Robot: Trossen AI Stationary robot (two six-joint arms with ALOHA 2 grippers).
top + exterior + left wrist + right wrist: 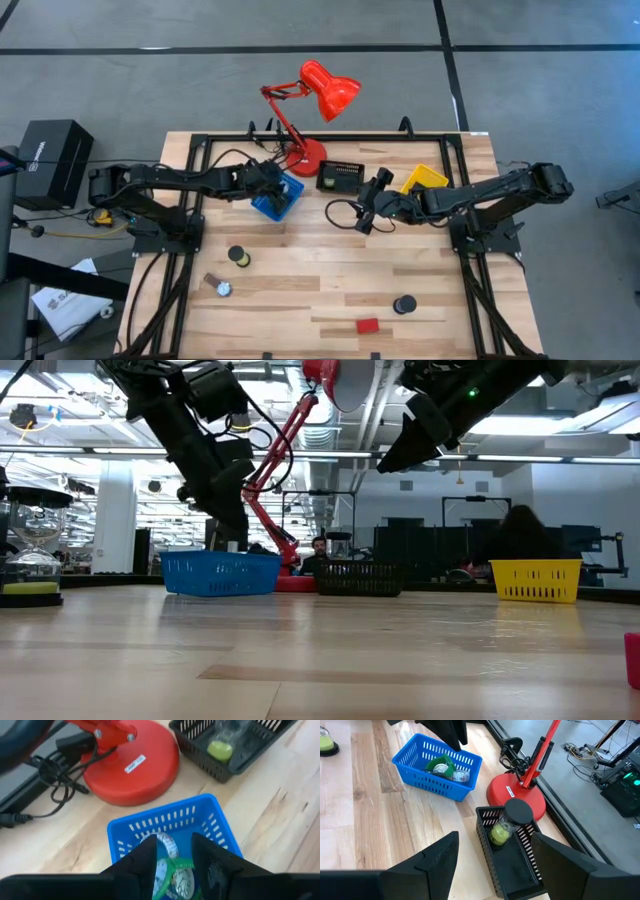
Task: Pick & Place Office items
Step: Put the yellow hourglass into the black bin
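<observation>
Left claw point(172, 865) hangs right over the blue bin point(200, 817), fingers apart, nothing pinched, so I'd guess it's a drop-off spot: green-banded shiny round pieces point(440, 767) lie inside the slotted plastic. Right claw point(492, 865) sits spread wide and empty above the black bin point(512, 870). More office items wait on the wooden tabletop point(300, 270): a black cylinder point(404, 303), a red block point(368, 325).

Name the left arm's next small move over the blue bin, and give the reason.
Probably lift straight up. The left gripper hangs open over the blue bin, and the green-and-clear item lies in the bin below its fingers, apparently released. The right gripper waits open above the black bin.
</observation>
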